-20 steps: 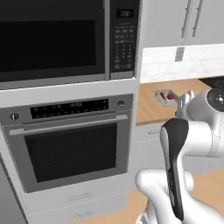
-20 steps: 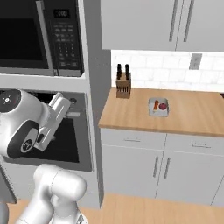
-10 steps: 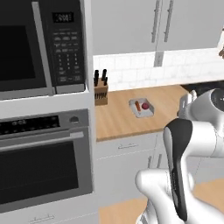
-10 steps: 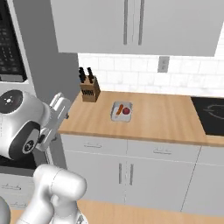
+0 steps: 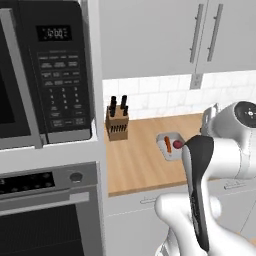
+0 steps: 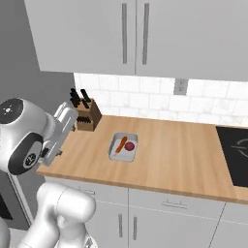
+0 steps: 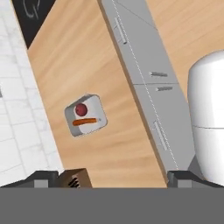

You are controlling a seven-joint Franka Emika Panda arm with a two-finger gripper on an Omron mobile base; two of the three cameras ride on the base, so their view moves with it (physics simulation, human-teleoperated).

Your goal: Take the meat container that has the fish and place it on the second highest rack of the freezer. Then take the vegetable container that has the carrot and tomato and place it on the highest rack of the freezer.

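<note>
A wooden knife block (image 5: pixel 117 125) with dark handles is set at the far left of the wooden counter (image 6: pixel 184 155), against the white tiled wall (image 6: pixel 145 101). A microwave (image 5: pixel 45 75) is mounted above a black-glass oven (image 5: pixel 45 220) to the left. 2 grey upper cabinets (image 6: pixel 131 34) are hung above, a black cooktop (image 6: pixel 235 155) is seen at the right.

the vegetable container (image 6: pixel 123 147) sits on the worktop (image 6: pixel 179 155) about midway between its front edge and the back wall, bare wood on every side. the knife block (image 6: pixel 87 117) stands in the back left corner, well apart from the tray. the cooktop (image 6: pixel 236 155) lies flat toward the right end. wall cabinets (image 6: pixel 145 36) hang overhead.
</note>
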